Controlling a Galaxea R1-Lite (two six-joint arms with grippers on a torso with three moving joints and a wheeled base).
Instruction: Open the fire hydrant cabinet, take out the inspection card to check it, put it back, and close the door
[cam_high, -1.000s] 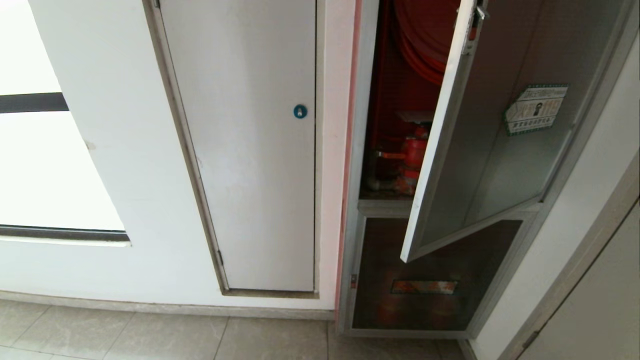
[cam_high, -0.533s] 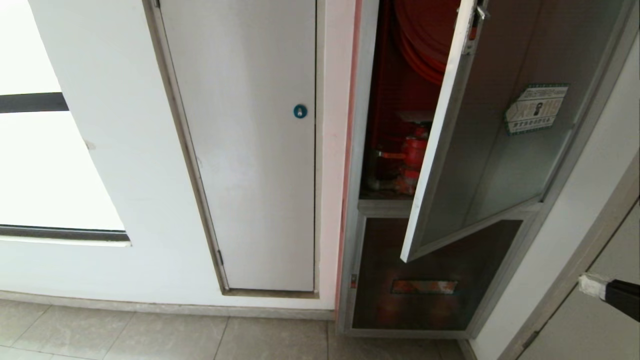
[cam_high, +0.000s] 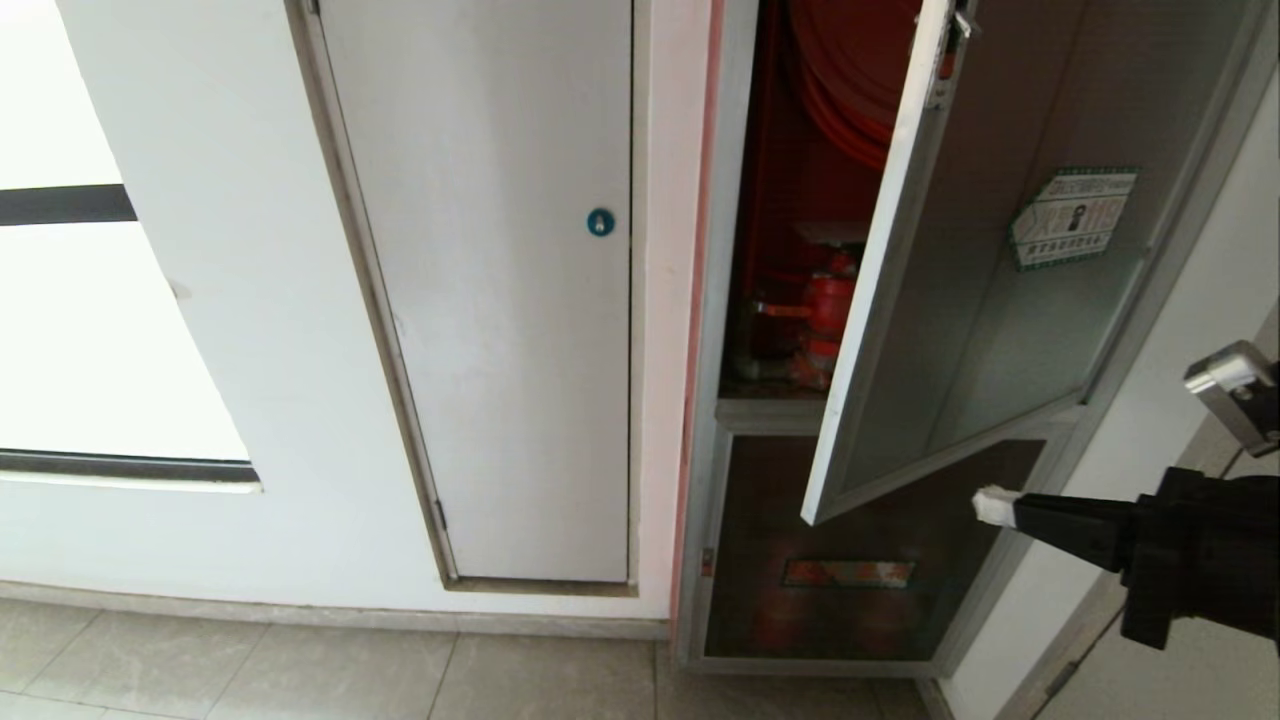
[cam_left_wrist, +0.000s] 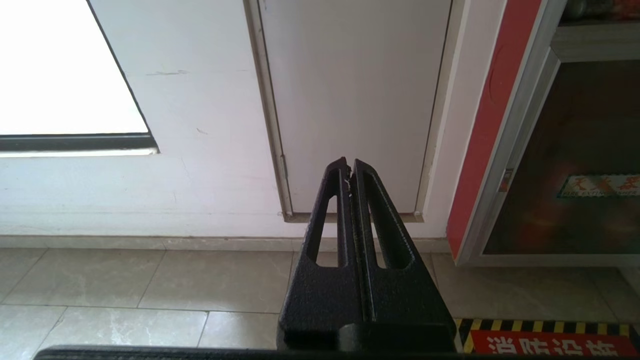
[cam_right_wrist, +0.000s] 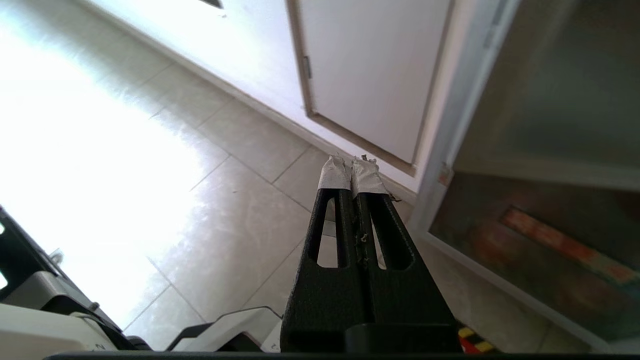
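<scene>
Aluminium-framed glass door (cam_high: 960, 270) ajar, stiff, swings on hinges; push its free edge; right hand (cam_high: 992, 505) closed, empty.

cabinet (cam_high: 705, 420) silver frame, red inside | door (cam_high: 985, 290) dk tinted glass | lock (cam_high: 600, 223) blue

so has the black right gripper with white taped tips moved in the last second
Yes. The right gripper has come in from the right edge toward the lower corner of the open silver-framed glass door, which stayed put.
</scene>
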